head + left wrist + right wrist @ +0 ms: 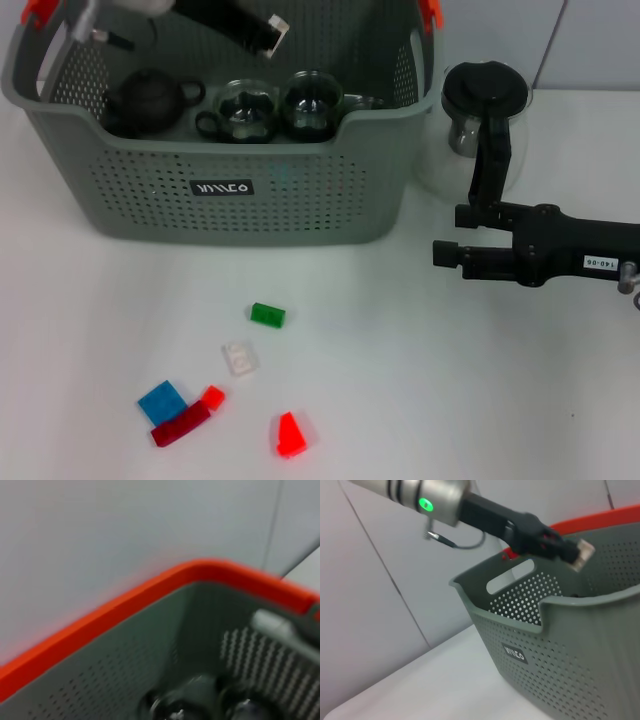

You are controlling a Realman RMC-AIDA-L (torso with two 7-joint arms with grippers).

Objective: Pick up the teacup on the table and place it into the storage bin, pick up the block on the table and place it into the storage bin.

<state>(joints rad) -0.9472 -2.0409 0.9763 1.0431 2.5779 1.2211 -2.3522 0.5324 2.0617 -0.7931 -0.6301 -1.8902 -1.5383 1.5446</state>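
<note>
The grey perforated storage bin (300, 195) stands at the back of the table; its rim (100, 620) and its labelled wall (560, 665) show in the wrist views. Two glass teacups (245, 110) (312, 100) sit inside it beside a black teapot (148, 100). No teacup shows on the table itself. Several blocks lie in front of the bin: green (268, 315), white (239, 357), blue (161, 402), dark red (180, 427) and red (290, 435). My left gripper (275, 35) (575, 555) hangs above the bin's inside. My right gripper (450, 235) rests open at the right, holding nothing.
A glass jug with a black lid (485, 110) stands right of the bin, just behind my right arm (560, 250). A small orange block (212, 397) lies by the blue one. White tabletop (450, 380) stretches across the front right.
</note>
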